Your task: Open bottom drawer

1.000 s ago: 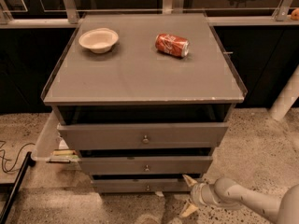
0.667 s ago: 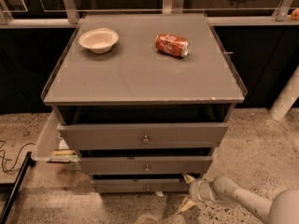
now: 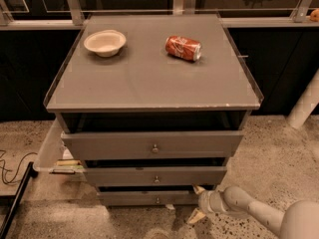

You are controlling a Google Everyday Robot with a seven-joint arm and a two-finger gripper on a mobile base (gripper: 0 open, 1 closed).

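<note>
The grey cabinet has three drawers stacked in front. The bottom drawer (image 3: 149, 198) is the lowest, narrow grey front with a small round knob (image 3: 158, 200); it sticks out only slightly. My gripper (image 3: 197, 203) is at the drawer's right end, close to the floor, with one pale fingertip (image 3: 198, 188) up by the drawer's right corner and the other (image 3: 195, 217) lower, spread apart and holding nothing. The arm (image 3: 259, 215) comes in from the lower right.
Above are the middle drawer (image 3: 155, 176) and the top drawer (image 3: 152, 144). On the cabinet top lie a white bowl (image 3: 104, 42) and a red soda can (image 3: 183, 48) on its side. A tray with items (image 3: 52, 156) sits left; a cable (image 3: 10, 171) on the floor.
My gripper has shifted a little left toward the bottom drawer's right corner. The drawers look the same as before.
</note>
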